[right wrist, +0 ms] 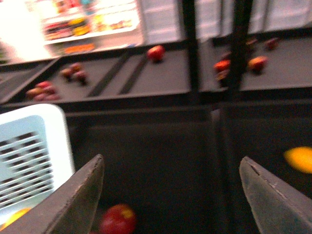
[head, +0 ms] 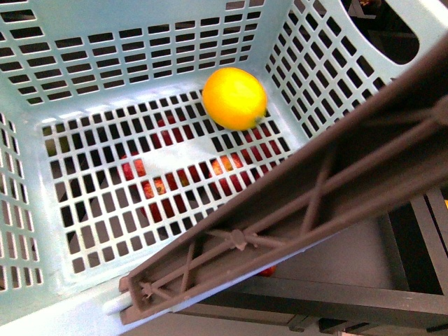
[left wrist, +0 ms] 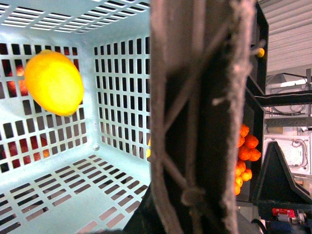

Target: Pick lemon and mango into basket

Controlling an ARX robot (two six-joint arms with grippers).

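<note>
A light turquoise slotted basket (head: 175, 42) fills the front view, with its brown ribbed handle (head: 315, 189) slanting across the near corner. The left wrist camera looks straight along that handle at very close range. The left gripper's fingers cannot be made out there, so whether it is clamped on the handle cannot be told. Dark shelf trays (right wrist: 161, 146) spread out beneath the right gripper (right wrist: 170, 158). Its two fingers stand wide apart with nothing between them. The basket sits just beyond one finger. The mango (right wrist: 300, 159), a blurred yellow-orange oval, lies outside the opposite finger, on the side away from the basket. The lemon (head: 234, 98) rests inside the basket against a far corner, so that half of the task looks done. A red-blushed fruit (right wrist: 117, 219) lies low near the basket-side finger and is not wanted. Fetching the mango looks like the step in hand. To do it well, the gripper should shift away from the basket until the mango is centred between the fingers. It should then span the fruit's narrow width, lower, and close gently on the smooth skin.
</note>
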